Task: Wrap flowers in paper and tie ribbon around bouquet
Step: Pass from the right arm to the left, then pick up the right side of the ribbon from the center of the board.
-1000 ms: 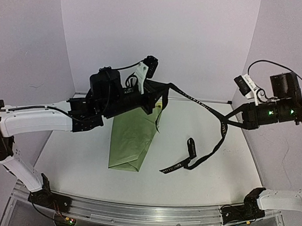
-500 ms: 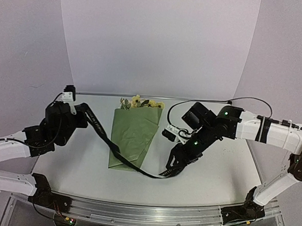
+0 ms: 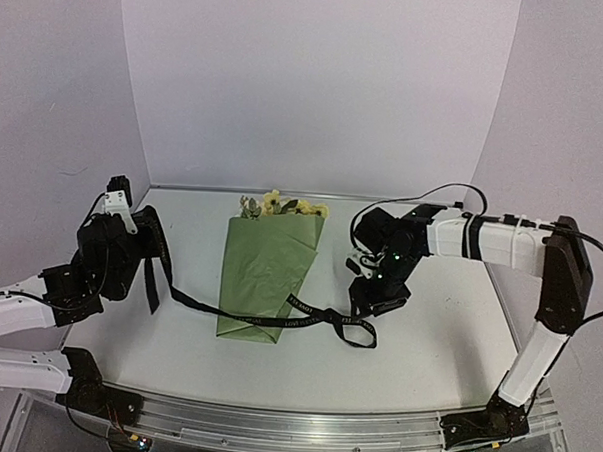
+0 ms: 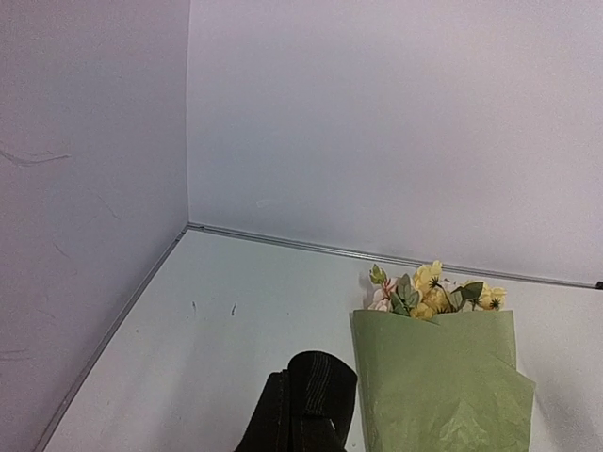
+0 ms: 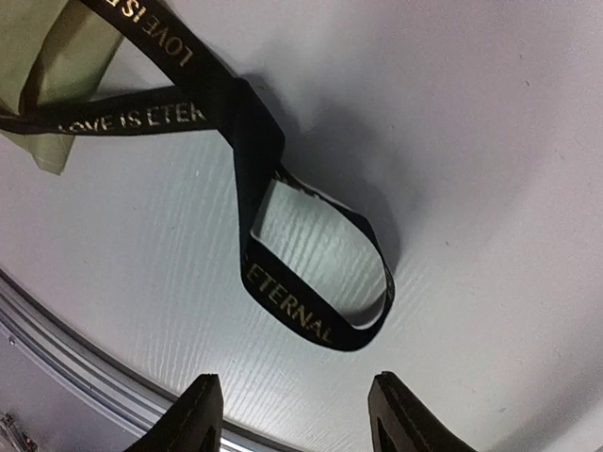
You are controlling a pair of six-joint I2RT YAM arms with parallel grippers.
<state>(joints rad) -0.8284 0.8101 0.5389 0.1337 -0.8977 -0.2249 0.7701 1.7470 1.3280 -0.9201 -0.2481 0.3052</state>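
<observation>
1. Lying mid-table, the bouquet (image 3: 267,275) points its wide mouth to 12 o'clock and its folded narrow end to 6 o'clock.
2. The paper (image 3: 261,239) forms an olive-green cone. The flowers (image 3: 279,204) sit inside it, with yellow and cream blossoms and leaves poking out over the rim.
3. The ribbon (image 3: 308,311) crosses the cone's lower end from 9 o'clock to 3 o'clock. It ends in a loose loop on the table (image 3: 427,332) at the cone's 4 o'clock.
4. The left gripper (image 3: 146,241), at the bouquet's 9 o'clock, is clamped on the ribbon's left end, which drops from it to the tabletop.
5. The right gripper (image 5: 294,381), at the bouquet's 3 o'clock, has its fingers spread with nothing between them. It hangs above the ribbon's loop without touching it.
</observation>
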